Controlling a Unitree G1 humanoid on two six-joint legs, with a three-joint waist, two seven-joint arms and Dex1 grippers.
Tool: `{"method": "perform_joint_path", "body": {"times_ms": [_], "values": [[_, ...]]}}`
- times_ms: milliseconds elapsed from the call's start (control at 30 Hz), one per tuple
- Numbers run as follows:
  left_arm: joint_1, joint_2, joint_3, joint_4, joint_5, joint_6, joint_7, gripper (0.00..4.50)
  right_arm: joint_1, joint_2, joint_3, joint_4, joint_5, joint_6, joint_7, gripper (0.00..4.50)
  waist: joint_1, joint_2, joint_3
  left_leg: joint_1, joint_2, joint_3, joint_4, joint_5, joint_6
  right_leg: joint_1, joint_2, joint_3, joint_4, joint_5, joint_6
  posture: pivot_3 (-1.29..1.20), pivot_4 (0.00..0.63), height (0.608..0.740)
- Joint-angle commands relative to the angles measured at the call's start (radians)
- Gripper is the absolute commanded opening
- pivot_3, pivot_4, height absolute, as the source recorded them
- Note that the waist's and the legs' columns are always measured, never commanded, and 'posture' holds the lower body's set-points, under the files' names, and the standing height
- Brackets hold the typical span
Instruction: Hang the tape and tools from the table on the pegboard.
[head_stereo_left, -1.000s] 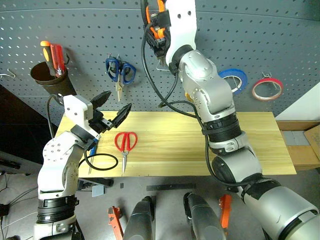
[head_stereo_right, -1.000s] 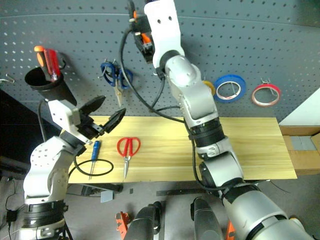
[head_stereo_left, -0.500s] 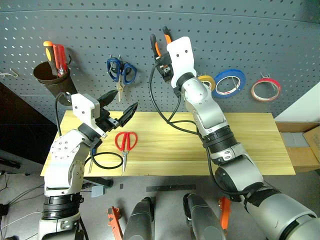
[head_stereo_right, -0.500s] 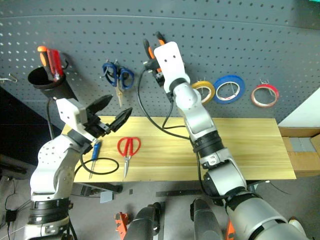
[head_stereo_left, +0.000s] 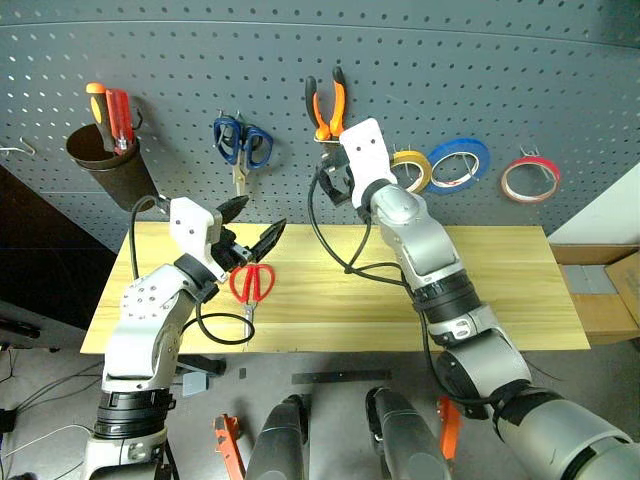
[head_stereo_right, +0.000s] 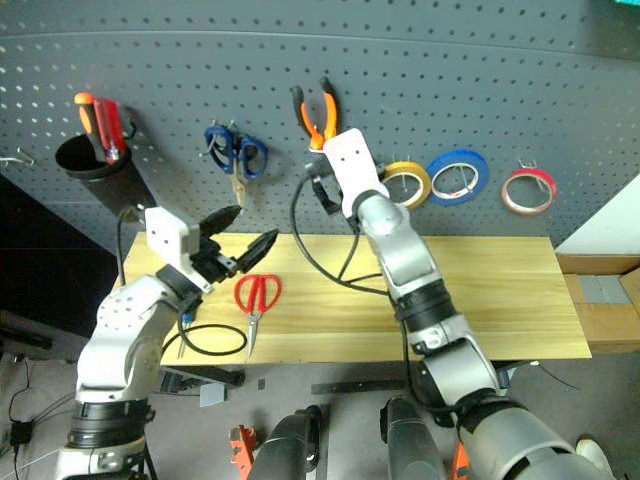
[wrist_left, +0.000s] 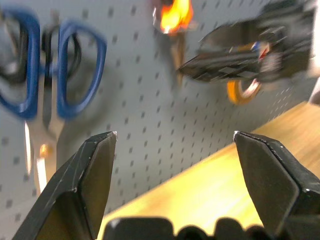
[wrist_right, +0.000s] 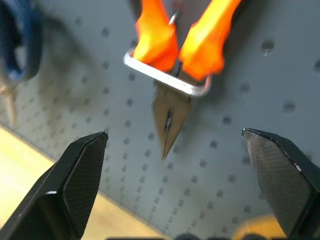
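Observation:
The orange-and-black pliers (head_stereo_left: 325, 103) hang nose-down from a metal loop hook on the grey pegboard (head_stereo_left: 520, 60). My right gripper (wrist_right: 174, 134) stands open just below them, apart from them, holding nothing. The thin yellow tape (head_stereo_left: 412, 168) hangs on the board to the right of that hand. Red-handled scissors (head_stereo_left: 251, 284) lie on the wooden table (head_stereo_left: 500, 290) at its left. My left gripper (head_stereo_left: 251, 224) hovers open a little above them, empty. A bit of the blue-handled screwdriver (head_stereo_right: 183, 318) peeks out beside my left arm, next to a black cable loop (head_stereo_right: 215, 340).
Blue-handled scissors (head_stereo_left: 240, 143) hang left of the pliers. A dark cup (head_stereo_left: 105, 155) holding red and orange screwdrivers hangs at the far left. A blue roll (head_stereo_left: 458, 162) and a red-pink roll (head_stereo_left: 532, 178) hang at the right. A cardboard box (head_stereo_left: 610, 290) adjoins the table's right end.
My right gripper has opened and dropped away from the pliers, which now hang on their hook. My left gripper has sunk slightly toward the red scissors.

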Motion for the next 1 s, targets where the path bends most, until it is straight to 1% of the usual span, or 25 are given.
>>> {"method": "perform_joint_path", "body": {"times_ms": [33,133,233,300,533,633,800,967,1000], "values": [[0.042,0.029,-0.027,-0.044,0.044,0.115,0.047,4.03,0.060,-0.031,0.037,-0.218,0.074,0.190,0.125,4.47,-0.001,0.000,0.000,0.000,0.000,0.000,0.000,0.000,0.000,0.000,0.000,0.000,0.000,0.000,0.000,-0.06,0.224,0.740],[0.098,0.064,-0.070,-0.062,0.093,0.234,0.073,4.03,0.134,-0.054,0.060,-0.374,0.185,0.368,0.231,4.47,-0.004,0.000,0.000,0.000,0.000,-0.002,0.000,0.000,0.000,0.000,0.000,0.000,0.000,0.000,0.000,-0.06,0.229,0.740],[0.128,0.071,-0.091,-0.047,0.137,0.392,0.145,4.03,0.192,-0.057,0.066,-0.473,0.249,0.473,0.261,4.47,-0.006,0.000,0.000,0.001,0.001,-0.002,0.000,0.000,0.000,0.000,0.001,0.000,0.001,0.000,0.000,-0.06,0.233,0.740],[0.121,0.051,-0.085,-0.019,0.157,0.496,0.207,4.03,0.215,-0.063,0.082,-0.514,0.269,0.513,0.266,4.47,-0.006,0.000,0.000,0.001,0.001,-0.002,0.001,0.000,0.000,0.000,0.001,0.000,0.001,0.000,0.000,-0.06,0.237,0.740],[0.045,-0.022,-0.094,0.123,0.179,0.707,0.298,4.03,0.215,-0.069,0.125,-0.571,0.328,0.585,0.277,4.47,-0.003,0.000,0.000,0.002,0.000,-0.003,0.002,0.000,0.000,0.001,0.001,-0.001,0.002,0.000,0.000,-0.08,0.255,0.740],[0.010,-0.037,-0.108,0.182,0.194,0.736,0.311,4.03,0.207,-0.099,0.156,-0.586,0.345,0.586,0.298,4.47,-0.003,0.000,0.000,0.002,0.000,-0.003,0.001,0.000,0.000,0.001,0.001,-0.001,0.002,0.000,0.000,-0.09,0.257,0.740],[-0.036,-0.060,-0.121,0.267,0.211,0.724,0.316,4.03,0.193,-0.139,0.193,-0.597,0.349,0.565,0.313,4.47,-0.003,0.000,0.000,0.002,0.000,-0.003,0.001,0.000,0.000,0.001,0.000,0.000,0.002,0.000,0.000,-0.10,0.261,0.740],[-0.063,-0.079,-0.088,0.337,0.214,0.694,0.339,4.03,0.197,-0.156,0.199,-0.604,0.354,0.559,0.306,4.47,-0.003,0.000,-0.001,0.002,0.000,-0.003,0.001,0.000,0.000,0.001,0.000,0.000,0.002,0.000,0.000,-0.10,0.262,0.740],[-0.065,-0.078,-0.088,0.347,0.217,0.683,0.339,3.85,0.198,-0.160,0.201,-0.605,0.354,0.559,0.305,4.49,-0.003,0.000,-0.001,0.002,0.000,-0.003,0.001,0.000,0.000,0.001,0.000,0.000,0.002,0.000,0.000,-0.11,0.262,0.740]]}}
